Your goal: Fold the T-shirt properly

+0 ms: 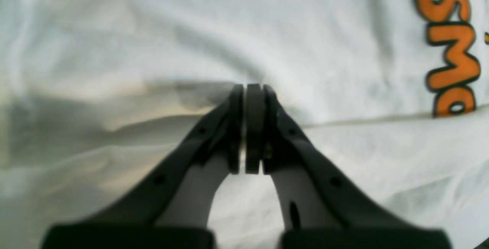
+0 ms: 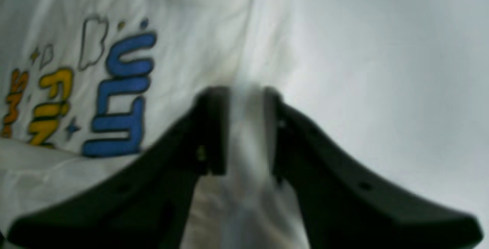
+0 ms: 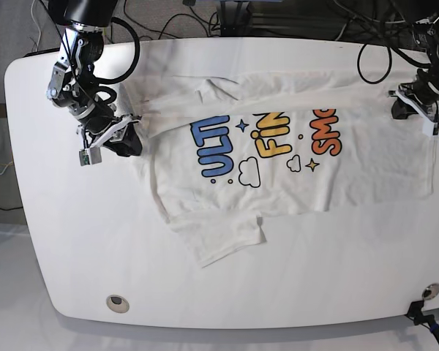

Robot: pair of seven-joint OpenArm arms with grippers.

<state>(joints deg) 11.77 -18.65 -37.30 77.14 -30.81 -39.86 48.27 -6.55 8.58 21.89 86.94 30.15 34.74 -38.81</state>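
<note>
The white T-shirt (image 3: 278, 183) lies spread on the table with its print up and one sleeve pointing toward the front edge. At the shirt's right edge in the base view, my left gripper (image 3: 404, 108) is raised above the table. The left wrist view shows that gripper (image 1: 252, 88) shut, its fingers pressed together on a puckered fold of T-shirt (image 1: 305, 31) beside the orange letters. At the shirt's left edge, my right gripper (image 3: 128, 142) is raised too; in the right wrist view a band of T-shirt (image 2: 183, 31) runs between the fingers of the right gripper (image 2: 244, 92), near the blue letters.
The white tabletop (image 3: 73, 241) has rounded corners, and bare tabletop (image 2: 382, 50) lies beside the shirt. Cables (image 3: 205, 18) hang behind the back edge. A round hole (image 3: 117, 301) sits near the front left, and a black clamp (image 3: 424, 318) at the front right corner.
</note>
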